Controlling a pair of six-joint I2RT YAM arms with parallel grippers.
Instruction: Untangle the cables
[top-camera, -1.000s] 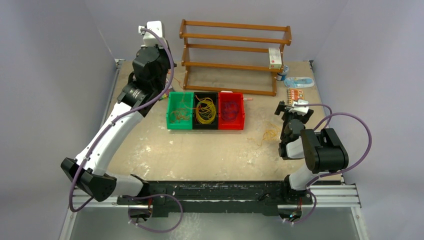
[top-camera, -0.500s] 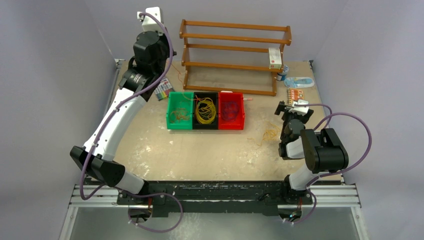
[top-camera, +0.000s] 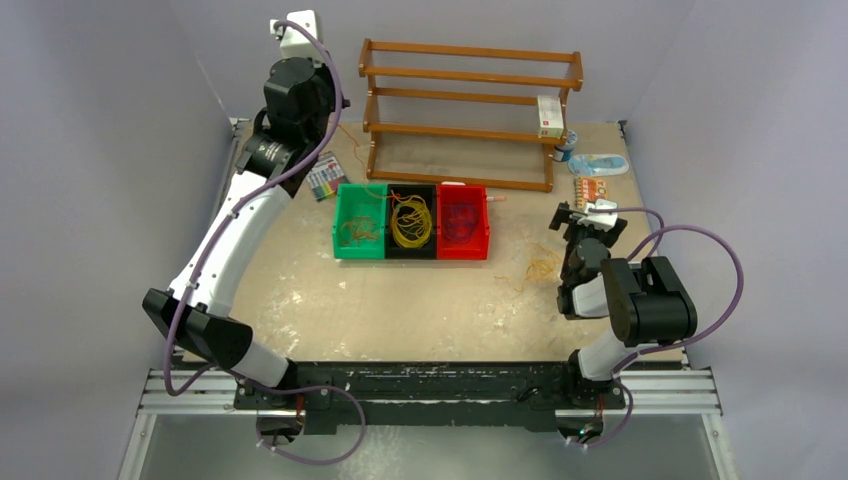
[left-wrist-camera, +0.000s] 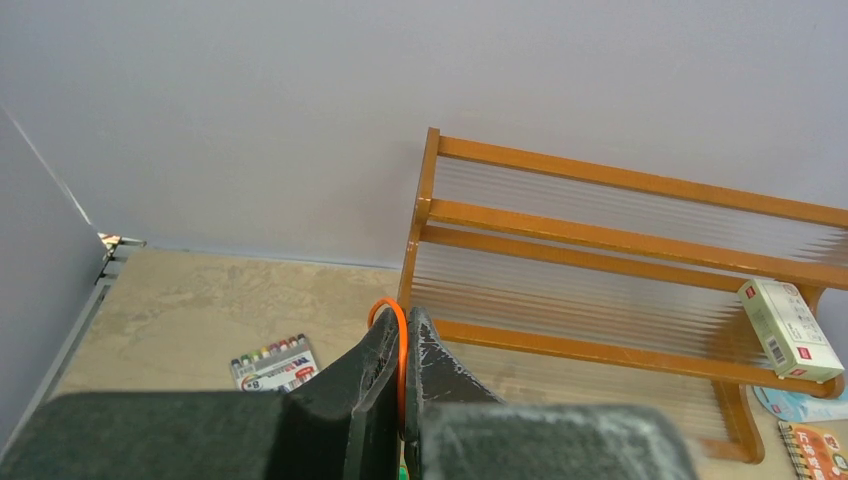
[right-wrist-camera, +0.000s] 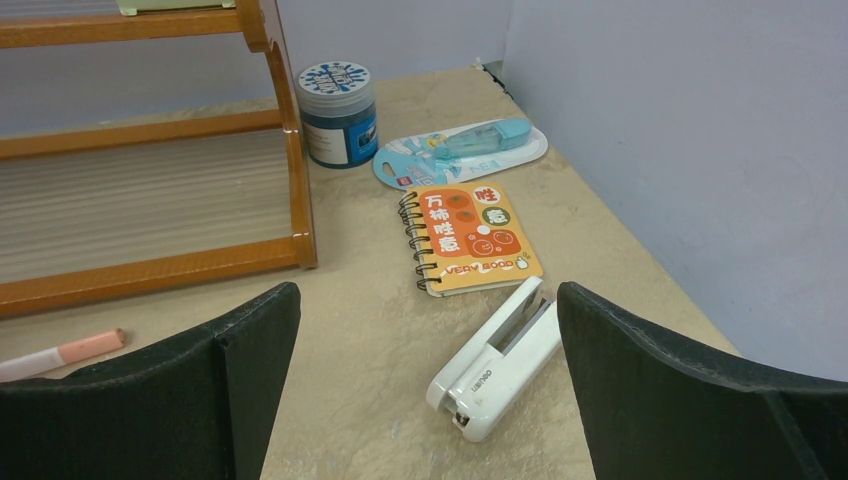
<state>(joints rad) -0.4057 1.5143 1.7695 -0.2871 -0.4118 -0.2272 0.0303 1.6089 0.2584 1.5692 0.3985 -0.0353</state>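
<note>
Three bins stand mid-table: green (top-camera: 345, 232) with orange cables (top-camera: 358, 230), black (top-camera: 411, 252) with yellow cables (top-camera: 411, 222), red (top-camera: 483, 232) with dark purple cables (top-camera: 460, 222). A small loose yellow-orange bunch (top-camera: 541, 268) lies on the table right of the bins. My left gripper (top-camera: 330, 105) is raised at the back left. In the left wrist view it (left-wrist-camera: 404, 325) is shut on one orange cable loop (left-wrist-camera: 399, 322), and a fine strand trails down toward the green bin. My right gripper (top-camera: 582, 214) is wide open and empty just right of the loose bunch, also seen in the right wrist view (right-wrist-camera: 428, 300).
A wooden shelf (top-camera: 468, 110) holding a small box (top-camera: 550, 115) stands behind the bins. A crayon pack (top-camera: 322, 180) lies left of the green bin. A white stapler (right-wrist-camera: 495, 360), a notebook (right-wrist-camera: 475, 235), a jar (right-wrist-camera: 338, 112) and a blue tape pack (right-wrist-camera: 460, 150) lie at the right.
My left arm has shifted a little toward the back with the orange loop, uncovering the crayon pack. The right arm has not moved.
</note>
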